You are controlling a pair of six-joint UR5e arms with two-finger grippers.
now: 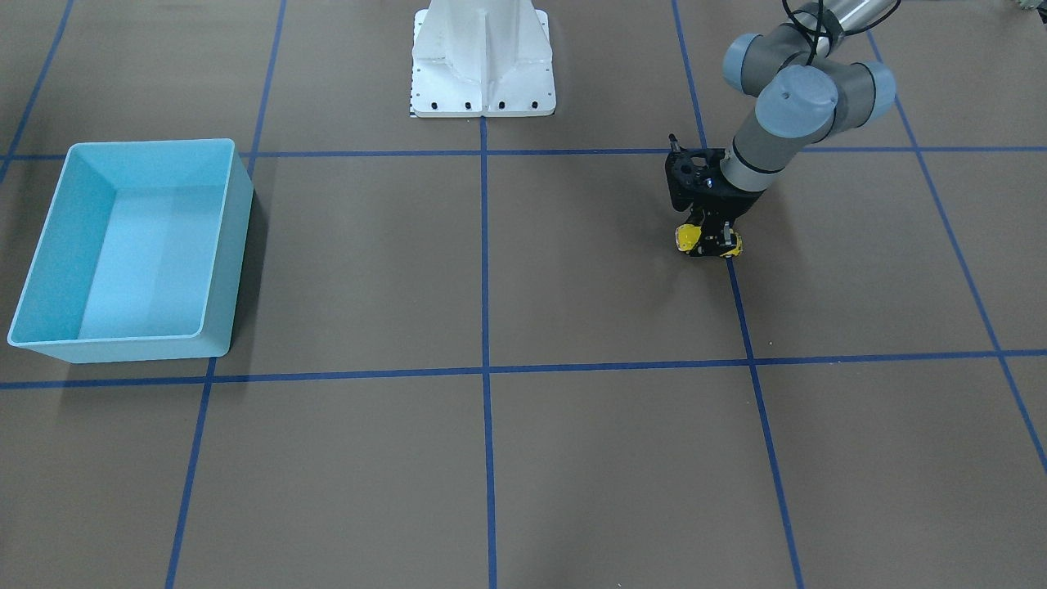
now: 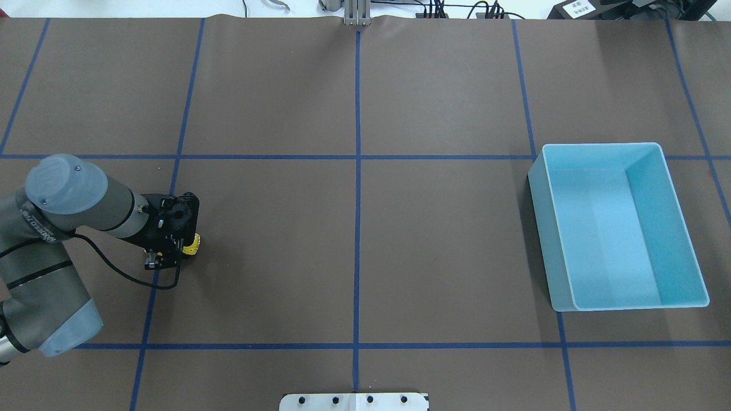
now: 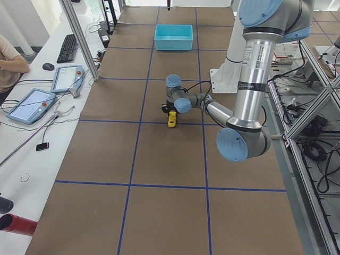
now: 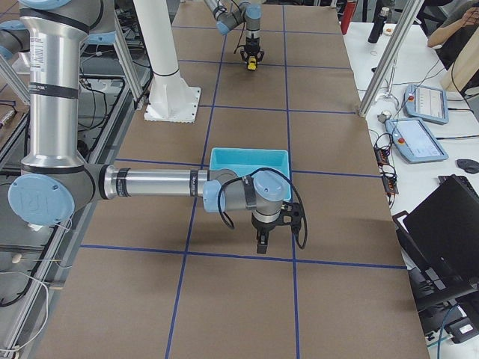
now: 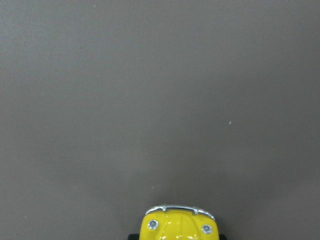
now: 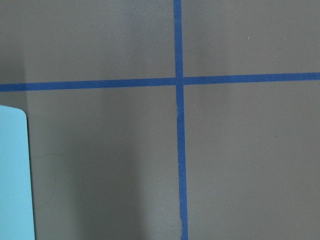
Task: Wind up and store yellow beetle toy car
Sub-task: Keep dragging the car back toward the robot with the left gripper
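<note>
As its arm bends down, the left gripper (image 1: pixel 708 239) clamps the yellow beetle toy car (image 1: pixel 687 237). Light blue bin (image 1: pixel 239 262) sits well apart.

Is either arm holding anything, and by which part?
The left gripper holds the yellow beetle toy car across its middle, both ends sticking out. The right gripper looks empty.

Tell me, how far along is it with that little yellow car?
Done: the left pincer has hold of the yellow car at the table. In hand: possibly winding; can't tell. Left: storing it; the blue bin across the table is empty.
</note>
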